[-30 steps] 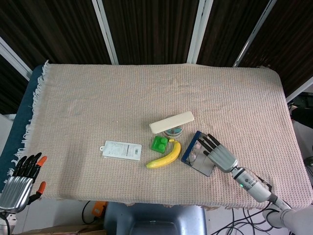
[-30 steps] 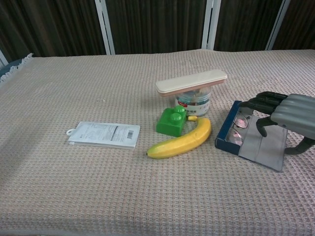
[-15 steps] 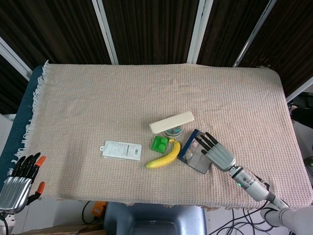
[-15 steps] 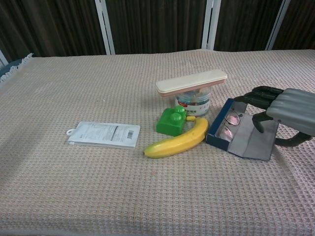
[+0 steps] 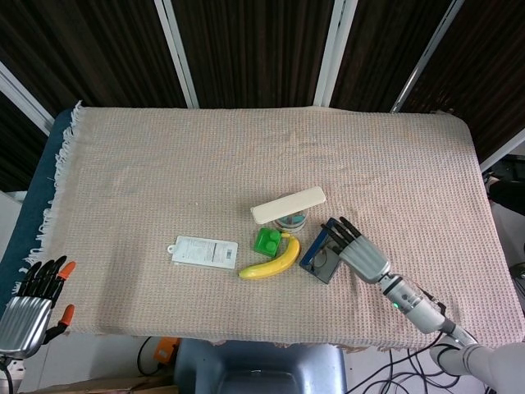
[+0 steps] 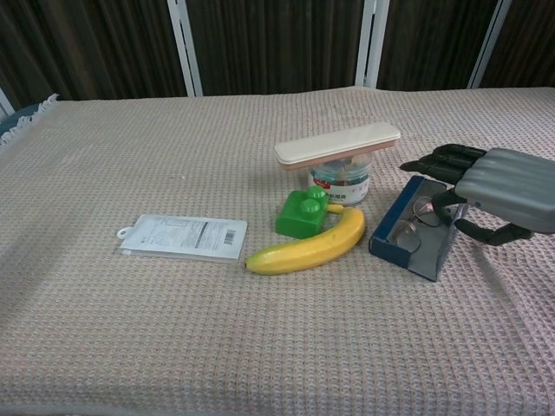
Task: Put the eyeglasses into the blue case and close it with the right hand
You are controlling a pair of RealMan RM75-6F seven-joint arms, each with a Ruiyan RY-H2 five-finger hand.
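Note:
The blue case [image 6: 389, 245] lies open right of the banana, with the eyeglasses [image 6: 414, 222] inside it. Its grey lid [image 6: 436, 250] stands partly raised over the tray. My right hand [image 6: 496, 185] is right behind the lid, index finger bent over the tray and thumb on the lid's outer side, gripping nothing. From the head view the same case [image 5: 317, 256] sits just left of the right hand [image 5: 354, 246]. My left hand [image 5: 34, 297] hangs off the table's near left corner, fingers apart and empty.
A banana [image 6: 305, 250] lies just off the case's left end. Behind it are a green block [image 6: 302, 213] and a cream box [image 6: 337, 144] lying on a round tin [image 6: 342, 181]. A white packet [image 6: 184, 236] lies further left on the woven cloth [image 6: 130, 329].
The right hand has pushed left, swinging the grey lid up from flat. The case has slid left and nudged the banana leftward. The left hand stays put.

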